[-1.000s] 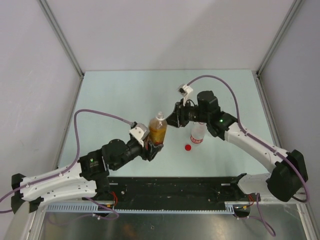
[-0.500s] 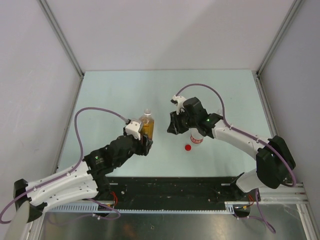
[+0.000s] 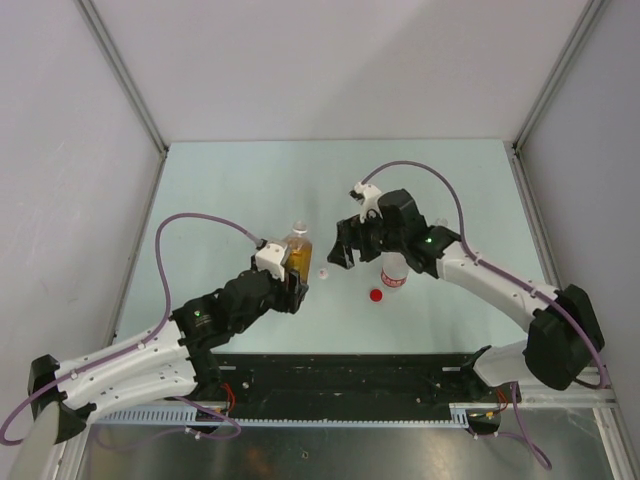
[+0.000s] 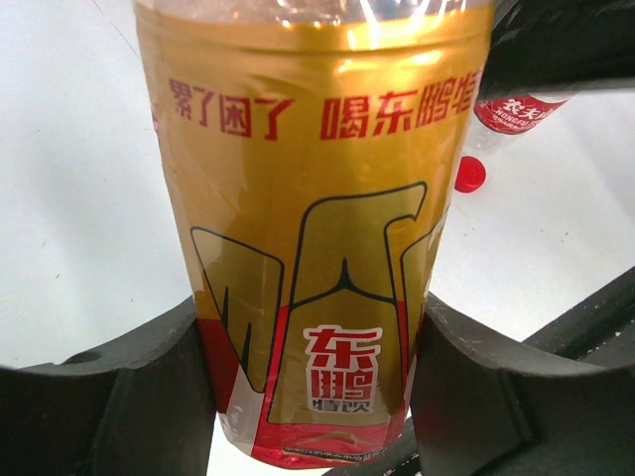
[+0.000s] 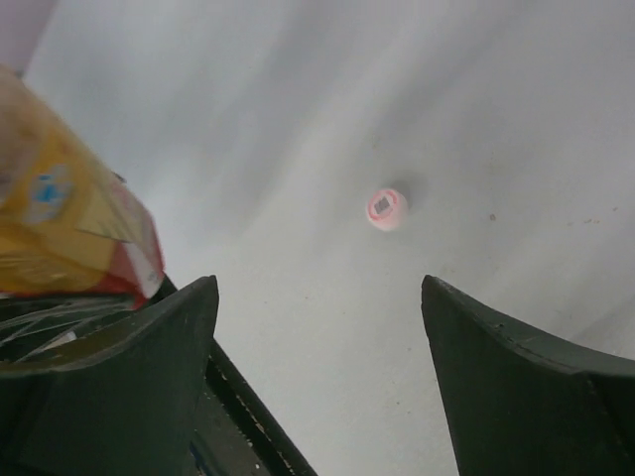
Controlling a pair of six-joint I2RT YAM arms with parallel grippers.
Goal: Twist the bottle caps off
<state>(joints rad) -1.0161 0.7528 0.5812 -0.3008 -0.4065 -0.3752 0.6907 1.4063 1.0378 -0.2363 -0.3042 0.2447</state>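
One amber bottle (image 3: 295,252), one labelled bottle (image 3: 394,272) and two caps (image 3: 376,295) (image 3: 323,272).

Table (image 3: 230,190) — red cap (image 3: 376,295), pale cap (image 3: 323,273), labelled bottle (image 3: 394,272)

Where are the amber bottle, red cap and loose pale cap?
amber bottle (image 4: 317,248): left wrist view, gold label.
red cap (image 3: 376,295): top view, its centre.
pale cap (image 5: 386,208): right wrist view, its centre.

Beside pale cap (image 3: 323,272), amber bottle (image 3: 296,250)
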